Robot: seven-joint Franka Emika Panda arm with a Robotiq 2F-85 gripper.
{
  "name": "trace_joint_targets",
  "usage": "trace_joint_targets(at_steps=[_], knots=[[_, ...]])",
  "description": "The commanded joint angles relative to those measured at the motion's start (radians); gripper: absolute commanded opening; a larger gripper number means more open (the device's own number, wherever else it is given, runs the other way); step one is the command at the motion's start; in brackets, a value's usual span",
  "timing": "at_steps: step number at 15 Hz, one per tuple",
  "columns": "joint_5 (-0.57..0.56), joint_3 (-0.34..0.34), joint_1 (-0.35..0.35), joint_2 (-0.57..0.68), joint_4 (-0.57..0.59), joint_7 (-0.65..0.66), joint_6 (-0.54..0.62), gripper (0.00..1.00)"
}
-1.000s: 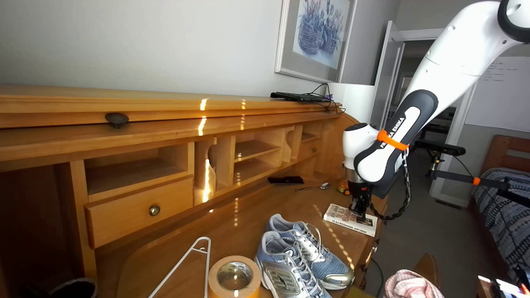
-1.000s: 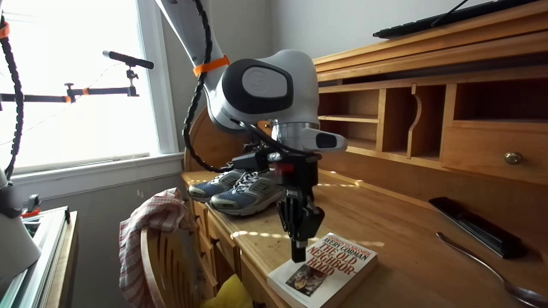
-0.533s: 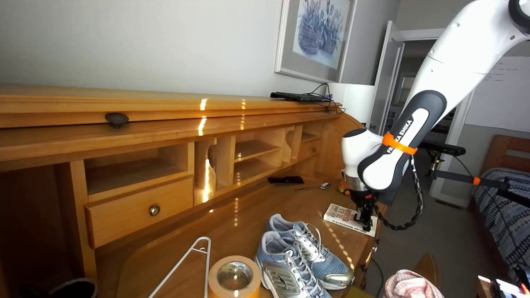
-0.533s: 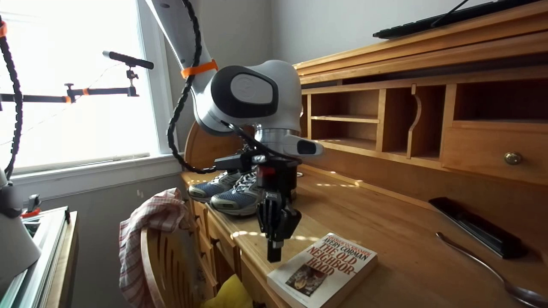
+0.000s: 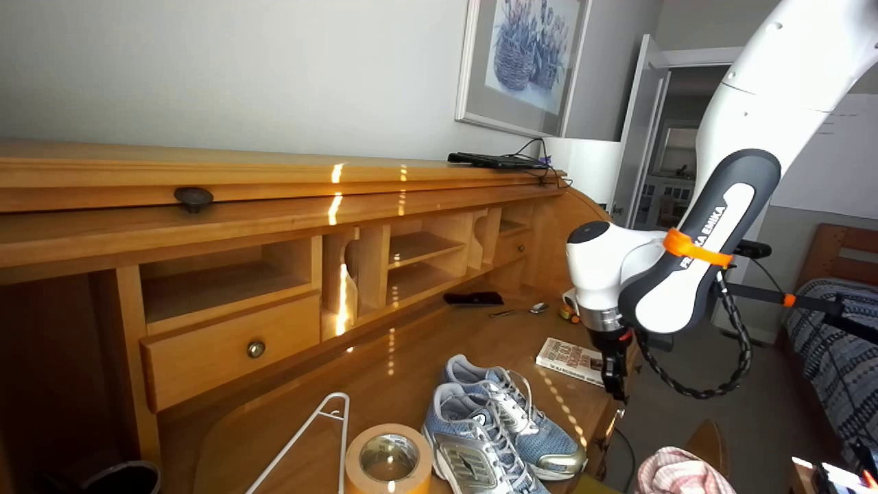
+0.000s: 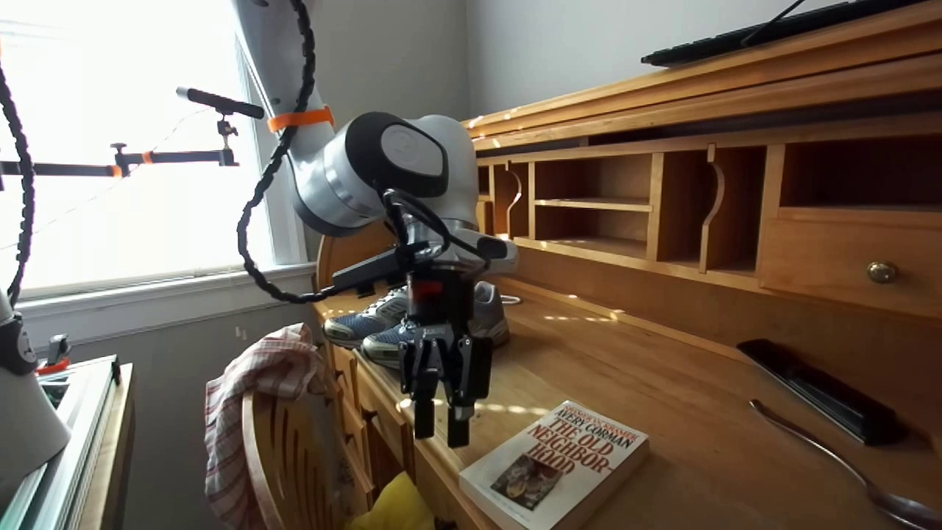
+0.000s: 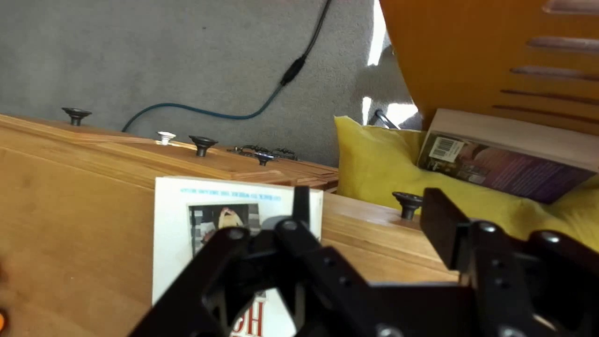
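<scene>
The black two-finger gripper (image 6: 441, 427) hangs near the front edge of the honey-brown wooden desk surface (image 6: 611, 361), its fingers clearly parted with nothing between them. Close by, the white paperback book with red lettering (image 6: 556, 467) lies flat, cover up, one end just beside that front edge. Farther along the edge stands a pair of blue-and-silver running shoes (image 5: 507, 418). A silver metal spoon (image 6: 898, 506) and a long black object (image 6: 820, 394), perhaps a case, lie toward the back edge. Beyond the front edge, in the wrist view, is a yellow fabric cushion (image 7: 374, 164).
</scene>
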Motion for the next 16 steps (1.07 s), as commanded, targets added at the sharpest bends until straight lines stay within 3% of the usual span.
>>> trace_joint_targets(at_steps=[1, 3, 9, 12, 16], knots=[[-0.189, -0.042, 0.042, -0.015, -0.031, 0.113, -0.024, 0.95], [-0.311, -0.051, 0.047, -0.005, -0.026, 0.206, -0.022, 1.0], [-0.625, -0.023, 0.026, 0.02, -0.011, 0.541, -0.097, 1.0], [-0.711, 0.013, 0.007, 0.034, -0.01, 0.677, -0.166, 1.0], [-0.741, 0.068, -0.021, 0.059, -0.007, 0.79, -0.249, 1.0]])
